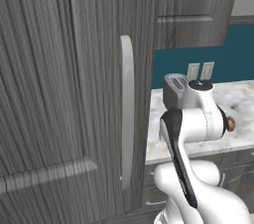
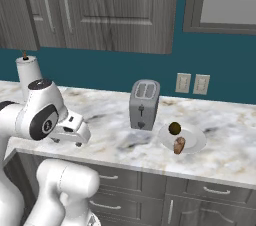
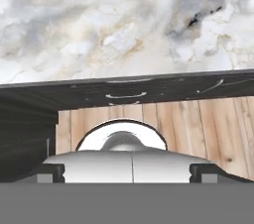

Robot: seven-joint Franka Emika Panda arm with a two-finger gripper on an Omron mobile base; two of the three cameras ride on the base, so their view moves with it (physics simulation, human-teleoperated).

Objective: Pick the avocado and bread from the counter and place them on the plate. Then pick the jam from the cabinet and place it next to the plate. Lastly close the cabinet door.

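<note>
The white plate [image 2: 195, 140] lies on the marble counter [image 2: 110, 120], right of the toaster. It carries the dark round avocado [image 2: 174, 128] and the brown bread [image 2: 179, 145]. The cabinet door [image 1: 59, 94] stands swung open and close, with its pale bar handle [image 1: 127, 114] facing me; it hides the cabinet's inside, and the jam is out of view. My gripper [image 2: 75, 137] hangs high, just in front of the counter's edge, left of the toaster and well away from the plate. In the hand view its dark fingertips [image 3: 49, 171] sit far apart with nothing between them.
A grey toaster [image 2: 144, 104] stands mid-counter and a paper towel roll [image 2: 27, 72] at the far left. Two wall outlets [image 2: 192, 83] sit on the teal backsplash. Low drawers [image 2: 150, 185] run under the counter, above a wooden floor [image 3: 198, 129].
</note>
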